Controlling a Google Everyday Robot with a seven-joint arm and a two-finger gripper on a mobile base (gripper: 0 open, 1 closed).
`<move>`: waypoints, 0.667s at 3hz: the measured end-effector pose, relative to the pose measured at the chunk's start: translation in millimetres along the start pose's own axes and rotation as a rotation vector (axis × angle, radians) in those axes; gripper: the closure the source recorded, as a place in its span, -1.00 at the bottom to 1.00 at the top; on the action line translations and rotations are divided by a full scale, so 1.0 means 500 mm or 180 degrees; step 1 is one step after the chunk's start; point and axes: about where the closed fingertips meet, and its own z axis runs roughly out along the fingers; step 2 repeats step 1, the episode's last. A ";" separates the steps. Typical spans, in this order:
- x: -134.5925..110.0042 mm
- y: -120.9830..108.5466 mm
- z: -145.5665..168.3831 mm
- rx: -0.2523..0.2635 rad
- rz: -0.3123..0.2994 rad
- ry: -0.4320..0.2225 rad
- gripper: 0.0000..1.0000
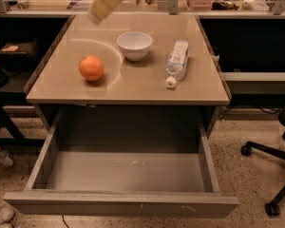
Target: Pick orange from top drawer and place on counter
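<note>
STEP: placing looks complete | orange (91, 68) resting on counter (133, 87), left of white bowl (134, 45) | top drawer (128, 172) pulled out, floor bare | gripper (104, 4) high over counter's far left, well apart from orange, grip state impossible to tell | NEXT: probably only parking arm clear.
</note>
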 end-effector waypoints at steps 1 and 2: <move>-0.022 -0.014 -0.052 0.0160 0.0042 0.0122 -1.00; -0.022 -0.014 -0.052 0.0160 0.0042 0.0122 -1.00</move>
